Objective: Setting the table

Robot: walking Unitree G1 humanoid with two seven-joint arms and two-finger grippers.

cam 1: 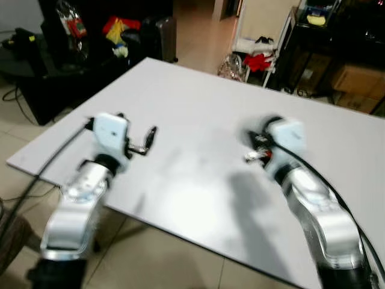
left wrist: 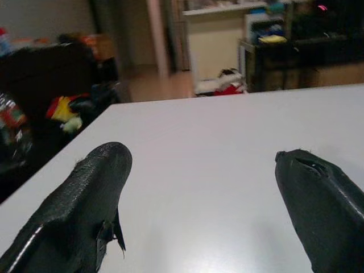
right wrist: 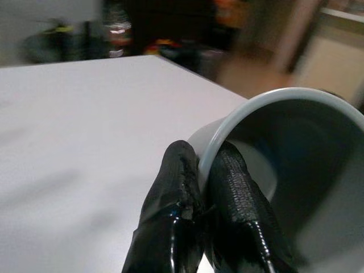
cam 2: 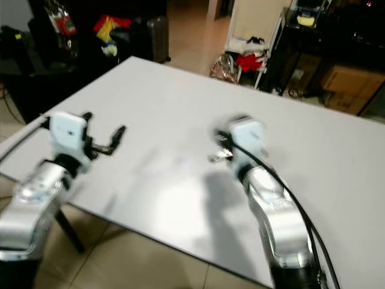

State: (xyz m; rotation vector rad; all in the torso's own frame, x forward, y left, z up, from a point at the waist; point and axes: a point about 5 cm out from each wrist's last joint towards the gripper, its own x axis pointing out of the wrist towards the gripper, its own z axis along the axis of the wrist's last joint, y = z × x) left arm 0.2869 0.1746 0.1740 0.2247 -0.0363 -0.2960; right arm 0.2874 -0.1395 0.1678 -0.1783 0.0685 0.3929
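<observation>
Up close, the right gripper (right wrist: 199,187) pinched the rim of a grey cup (right wrist: 284,165), tilted above the white table (cam 1: 198,120). From the head, that cup was hidden. The left gripper (left wrist: 199,187) hung wide open, holding nothing.

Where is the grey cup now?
The grey cup is held by its rim in the right tool, above the white table.

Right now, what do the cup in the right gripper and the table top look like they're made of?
The cup looks like glazed ceramic, or possibly smooth plastic: pale grey, with a thick rounded rim pinched by the right gripper. The table looks like a thin white laminate or painted board with a satin finish, showing soft shadows and a faint sheen.
</observation>
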